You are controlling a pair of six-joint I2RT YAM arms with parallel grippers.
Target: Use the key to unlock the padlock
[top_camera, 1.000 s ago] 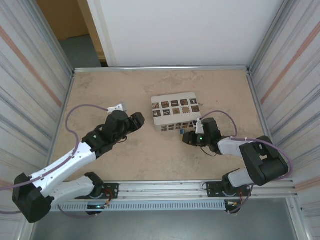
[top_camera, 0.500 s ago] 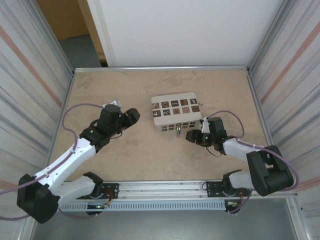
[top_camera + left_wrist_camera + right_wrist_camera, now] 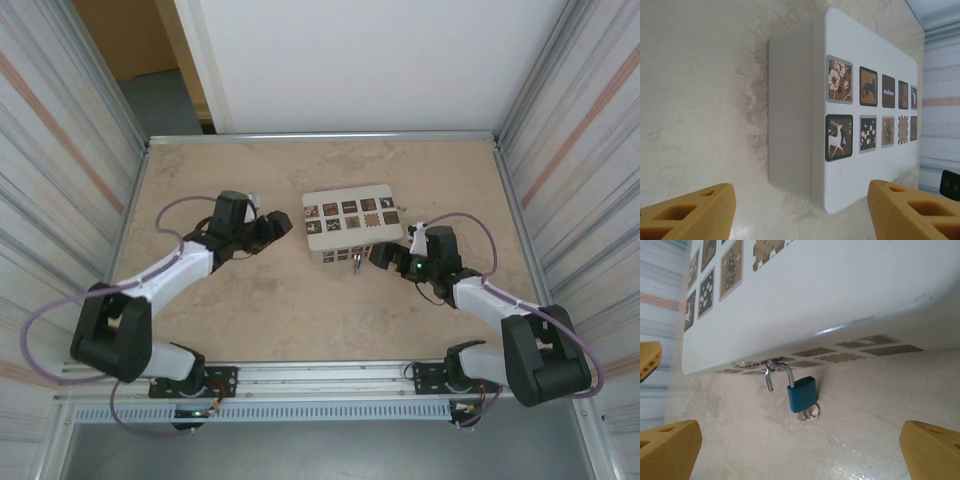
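Note:
The padlock (image 3: pixel 801 394) is a small blue body with a silvery shackle (image 3: pixel 779 372). One end of the shackle is out of the body and swung free. The shackle hooks a metal loop on the front side of the white box (image 3: pixel 805 295). The key (image 3: pixel 810 413) sticks out of the lock's underside. My right gripper (image 3: pixel 800 455) is open, a short way back from the lock and not touching it. From above, the padlock (image 3: pixel 356 262) hangs at the box front, just left of my right gripper (image 3: pixel 376 257). My left gripper (image 3: pixel 802 215) is open, facing the box's left end (image 3: pixel 790 110).
The white box (image 3: pixel 348 222) with dark picture squares stands mid-table on the beige surface (image 3: pixel 300 320). Striped curtains enclose the table on both sides. A yellow fingertip (image 3: pixel 647 360) of the other arm shows beyond the box's far corner.
My right gripper has let go and backed off to the right, leaving the padlock hanging with its key in. My left gripper moved down, still short of the box's left end.

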